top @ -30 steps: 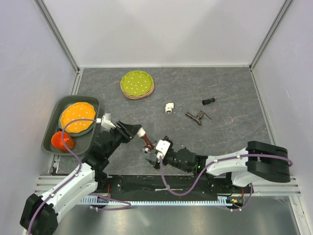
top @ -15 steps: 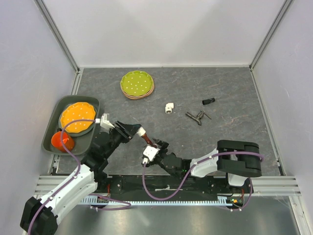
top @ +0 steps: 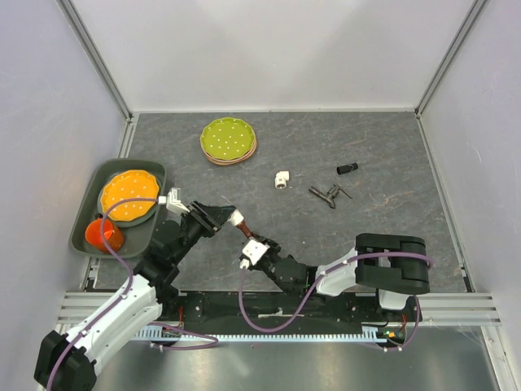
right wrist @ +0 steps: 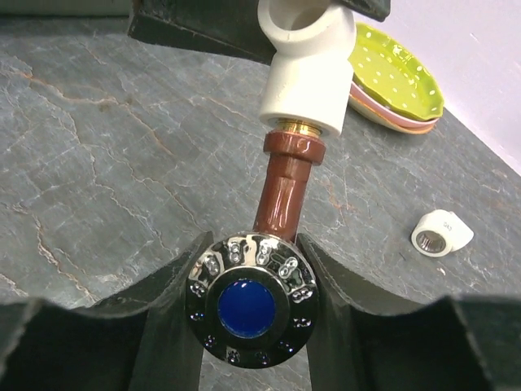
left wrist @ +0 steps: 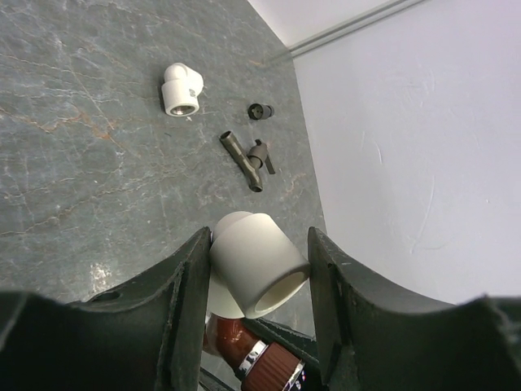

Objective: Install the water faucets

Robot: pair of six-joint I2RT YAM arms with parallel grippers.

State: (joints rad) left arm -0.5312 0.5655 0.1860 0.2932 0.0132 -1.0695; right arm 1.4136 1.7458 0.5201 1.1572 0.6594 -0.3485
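Top view, low centre: the R gripper (top: 249, 239) extends in from the right and the L gripper (top: 215, 218) from the left. The two meet just left of frame centre.

R wrist view: the R fingers (right wrist: 175, 285) are closed on both sides of a chrome cap (right wrist: 251, 309) w/ a blue centre. The cap is the near end of the red-brown faucet (right wrist: 285, 187). The faucet runs up-frame from the cap, tilted a bit right. Its brass end sits in the mouth of a white elbow (right wrist: 305, 73).

L wrist view: that elbow is pinched btwn the L fingers (left wrist: 183, 301), both touching it. The faucet's red-brown body shows just under it at bottom centre. So faucet + elbow are held btwn the two grippers, above the table (top: 366, 138).

Farther back, right of centre:
- The dark grey faucet (top: 328, 195) lies flat on the table, untouched.
- Up-left of it sits a loose white fitting (top: 282, 179).
- Up-right of it is a small black cylinder (top: 348, 169).
- All three are apart from each other.

Left edge: a grey tray (top: 81, 244) holds an orange plate (top: 129, 195) and an orange cup (top: 103, 235).

Farthest, upper centre-left: a stack of plates (top: 229, 140), green one on top.
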